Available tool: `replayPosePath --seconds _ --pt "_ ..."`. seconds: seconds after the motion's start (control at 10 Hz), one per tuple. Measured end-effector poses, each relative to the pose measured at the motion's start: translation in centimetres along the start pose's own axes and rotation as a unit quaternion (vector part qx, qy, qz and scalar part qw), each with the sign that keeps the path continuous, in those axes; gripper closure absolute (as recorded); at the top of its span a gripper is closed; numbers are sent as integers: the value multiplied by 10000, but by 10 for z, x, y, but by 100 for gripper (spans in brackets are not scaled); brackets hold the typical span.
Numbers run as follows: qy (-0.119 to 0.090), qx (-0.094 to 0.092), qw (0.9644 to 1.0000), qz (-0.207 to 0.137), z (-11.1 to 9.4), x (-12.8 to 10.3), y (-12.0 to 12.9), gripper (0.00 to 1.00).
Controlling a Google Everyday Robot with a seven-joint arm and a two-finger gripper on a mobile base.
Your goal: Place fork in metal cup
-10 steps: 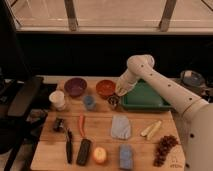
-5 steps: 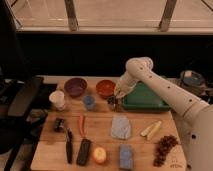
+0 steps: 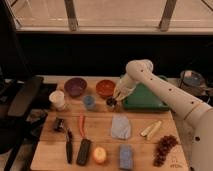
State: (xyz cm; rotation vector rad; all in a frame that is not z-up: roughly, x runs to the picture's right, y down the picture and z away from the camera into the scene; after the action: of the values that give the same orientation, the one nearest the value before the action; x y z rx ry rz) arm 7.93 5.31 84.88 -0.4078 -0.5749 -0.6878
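- The white arm's two-finger gripper point(image 3: 115, 98) hangs directly over the small round silver-grey metal cup point(image 3: 111, 103), near the middle of the wooden table point(image 3: 50, 150).
- The thin silvery fork cannot be made out at the gripper.
- A pale blue cup point(image 3: 89, 102) stands just left of the metal cup, an orange bowl point(image 3: 105, 88) just behind it, and a green tray point(image 3: 145, 97) to its right.
- A grey cloth point(image 3: 120, 127) lies in front.
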Motion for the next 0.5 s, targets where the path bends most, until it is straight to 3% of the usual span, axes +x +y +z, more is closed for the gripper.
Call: replayPosePath --seconds 0.3,0.5 --pt "-18 14 10000 -6 4 -2 -1 20" --pt "84 94 9999 -41 -6 -5 -6 20"
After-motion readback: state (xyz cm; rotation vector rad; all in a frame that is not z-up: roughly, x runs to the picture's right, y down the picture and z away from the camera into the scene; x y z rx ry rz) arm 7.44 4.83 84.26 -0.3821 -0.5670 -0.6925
